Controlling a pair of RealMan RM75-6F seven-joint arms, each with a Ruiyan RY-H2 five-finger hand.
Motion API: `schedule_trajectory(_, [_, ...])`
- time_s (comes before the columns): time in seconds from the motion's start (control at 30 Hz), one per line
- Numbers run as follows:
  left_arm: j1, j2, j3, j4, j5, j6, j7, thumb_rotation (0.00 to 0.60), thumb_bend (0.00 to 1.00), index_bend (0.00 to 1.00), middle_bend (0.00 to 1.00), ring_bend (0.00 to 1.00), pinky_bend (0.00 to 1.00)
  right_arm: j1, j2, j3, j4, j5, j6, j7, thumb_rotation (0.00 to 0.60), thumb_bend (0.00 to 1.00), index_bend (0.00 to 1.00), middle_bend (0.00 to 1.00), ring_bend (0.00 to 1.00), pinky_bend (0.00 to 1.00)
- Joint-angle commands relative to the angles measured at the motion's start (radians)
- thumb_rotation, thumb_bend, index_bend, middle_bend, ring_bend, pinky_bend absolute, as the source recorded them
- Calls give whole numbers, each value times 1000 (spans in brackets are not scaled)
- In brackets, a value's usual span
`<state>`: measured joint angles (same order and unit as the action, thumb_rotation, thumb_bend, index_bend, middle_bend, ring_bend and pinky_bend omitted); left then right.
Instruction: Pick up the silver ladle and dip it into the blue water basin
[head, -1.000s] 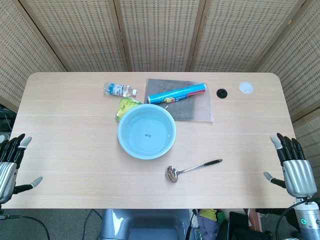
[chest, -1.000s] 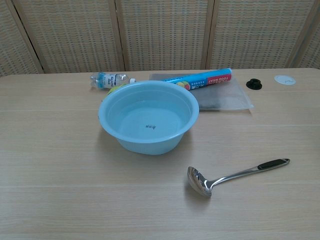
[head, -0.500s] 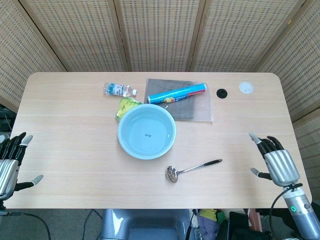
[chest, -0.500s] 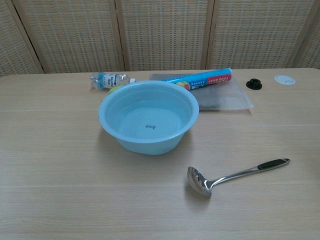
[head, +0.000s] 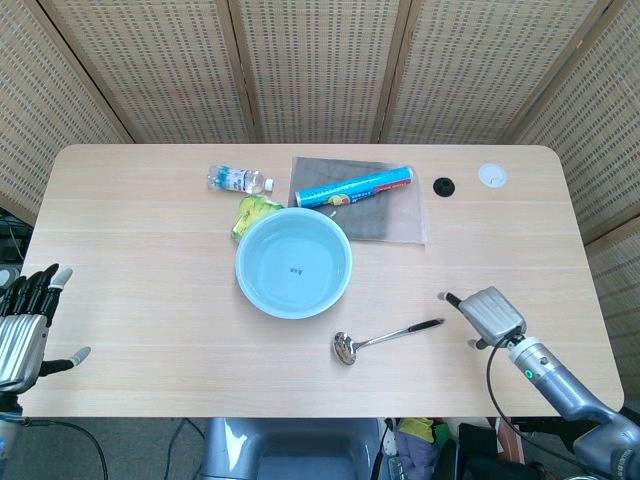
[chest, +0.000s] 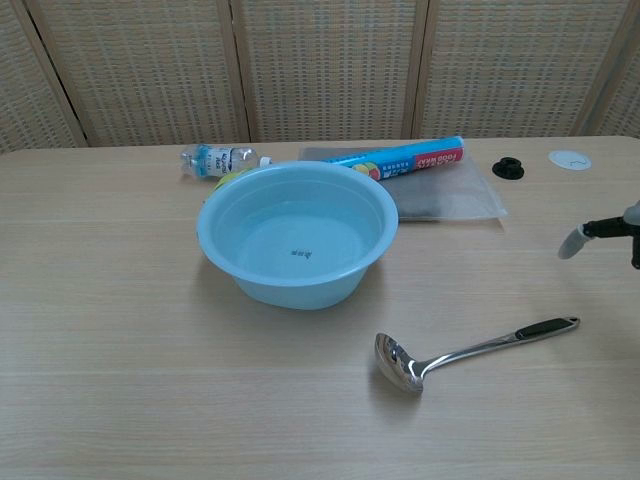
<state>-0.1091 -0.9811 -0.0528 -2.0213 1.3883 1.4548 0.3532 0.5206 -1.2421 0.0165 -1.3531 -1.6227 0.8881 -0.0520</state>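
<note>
Since the earlier frames the right hand (head: 489, 312) has swung in from the table's right edge and now hovers over the tabletop just right of the black handle tip of the silver metal ladle (head: 385, 339), not touching it; one fingertip (chest: 570, 243) pokes into the chest view's right edge. It holds nothing, but whether its fingers are spread or curled cannot be told from here. The left hand (head: 27, 328) has barely shifted: it hangs off the table's left edge, fingers spread, empty.

The ladle has not moved and lies flat on the table just in front of the round pale-blue plastic water basin (head: 293, 263), bowl end nearest the basin, handle pointing away to the right. Behind the basin lie a small clear plastic bottle (head: 238, 180), a blue roll of food wrap (head: 354, 187) on a grey mat (head: 383, 215), and a yellow-green packet (head: 254, 212) touching the basin's rim.

The surface is a light wooden table (head: 140, 260) with woven cane screens (head: 320, 65) behind the basin
</note>
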Motion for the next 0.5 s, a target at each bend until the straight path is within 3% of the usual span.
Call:
schedule_trajectory(0.03, [-6, -10, -3, 2, -10, -4, 14, 600, 0, 0, 0, 0, 0, 28, -60, -18, 38, -18, -16, -52, 600, 0, 223, 904, 941, 1000])
schedule_trajectory(0.17, [-11, -13, -5, 3, -21, -11, 20, 600, 0, 0, 0, 0, 0, 43, -108, -17, 75, -18, -16, -70, 600, 21, 305, 907, 941, 1000])
schedule_trajectory(0.3, [-17, -6, -5, 1, -29, -26, 6, 600, 0, 0, 0, 0, 0, 59, -157, -14, 139, -25, -2, -48, 600, 148, 387, 914, 941, 1000])
schedule_trajectory(0.5, [-22, 3, -5, 2, -37, -37, -12, 600, 0, 0, 0, 0, 0, 77, -240, -37, 253, -66, 45, 23, 600, 202, 405, 917, 941, 1000])
